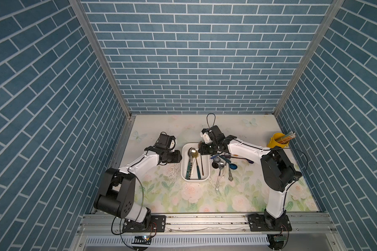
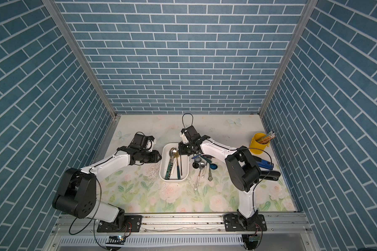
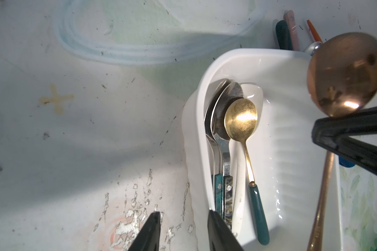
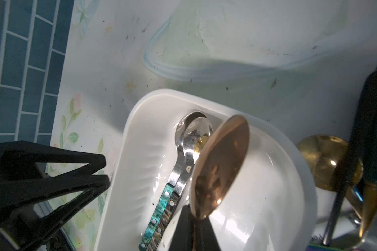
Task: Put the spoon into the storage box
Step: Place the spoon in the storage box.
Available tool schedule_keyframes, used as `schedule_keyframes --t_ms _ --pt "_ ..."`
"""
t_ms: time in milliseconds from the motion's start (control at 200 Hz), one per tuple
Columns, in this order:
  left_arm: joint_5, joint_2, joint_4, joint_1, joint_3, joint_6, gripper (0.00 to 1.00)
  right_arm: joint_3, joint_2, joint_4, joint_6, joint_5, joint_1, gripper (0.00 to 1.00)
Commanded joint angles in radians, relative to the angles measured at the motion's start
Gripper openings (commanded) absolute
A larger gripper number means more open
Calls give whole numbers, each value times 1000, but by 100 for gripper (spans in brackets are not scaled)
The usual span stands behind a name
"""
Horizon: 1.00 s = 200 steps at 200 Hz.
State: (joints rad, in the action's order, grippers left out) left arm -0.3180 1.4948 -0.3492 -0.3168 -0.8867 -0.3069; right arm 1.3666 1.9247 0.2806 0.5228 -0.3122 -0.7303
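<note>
Right gripper (image 4: 195, 217) is clamped on the neck of the copper spoon (image 4: 220, 165). The bowl is raised and tilted over the 1 o'clock corner of the storage box (image 1: 184, 167). In both top views the thin handle (image 1: 202, 166) runs toward 6 o'clock along the box's right side, inside the walls. Can't tell if the handle tip touches the floor.

Left gripper (image 3: 183, 235) has its jaws apart and holds nothing. It sits at 9 o'clock of the box, just beside the left wall, with one fingertip (image 3: 221, 234) over the rim.

Already in the box, crowded to its left half with bowls toward 12 o'clock:
- two silver spoons (image 3: 220, 113) with marbled handles
- a gold spoon (image 3: 241, 119) with a green handle

The right half under the copper spoon is bare white floor.

At 3 o'clock of the box a pile of loose cutlery (image 1: 222, 165) lies on the floral table (image 1: 205, 200), close against the right wall and under the right arm. A yellow cup with pencils (image 1: 278, 141) stands at 2 o'clock, well apart. There is a scuffed patch on the mat (image 1: 171, 173) at 8 o'clock.
</note>
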Motion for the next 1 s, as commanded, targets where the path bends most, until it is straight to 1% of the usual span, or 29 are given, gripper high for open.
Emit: schedule_keyframes --t_ms 0,120,235,295,335,430,500,565,720,875,975,995 --pt "-4 -11 1 -2 14 -2 41 -30 39 -20 35 -18 -4 0" --pt "-6 -8 3 -4 11 -4 41 -35 64 -24 33 -19 -4 0" --pt "-6 -2 3 -8 8 -3 41 -6 87 -7 25 -10 -4 0" --pt "0 1 0 -14 5 -3 41 10 102 12 25 -8 -4 2" --pt "12 0 -3 -19 5 -3 41 21 110 24 23 -8 -4 5" --pt "28 -7 -4 -27 8 -4 41 28 110 36 25 -11 -4 18" --pt "37 -6 -7 -30 8 -3 41 27 94 49 22 1 -5 24" --pt "50 -2 -12 -34 5 -2 41 30 72 67 13 20 -6 28" --pt "67 1 -17 -42 -9 2 41 41 -1 129 1 73 -5 31" --pt "140 4 -34 -67 -37 12 42 -11 -154 126 31 204 1 34" --pt "164 12 -39 -83 -54 18 42 -27 -228 145 41 231 20 35" --pt "167 14 -40 -86 -58 18 42 -29 -238 149 44 257 24 35"
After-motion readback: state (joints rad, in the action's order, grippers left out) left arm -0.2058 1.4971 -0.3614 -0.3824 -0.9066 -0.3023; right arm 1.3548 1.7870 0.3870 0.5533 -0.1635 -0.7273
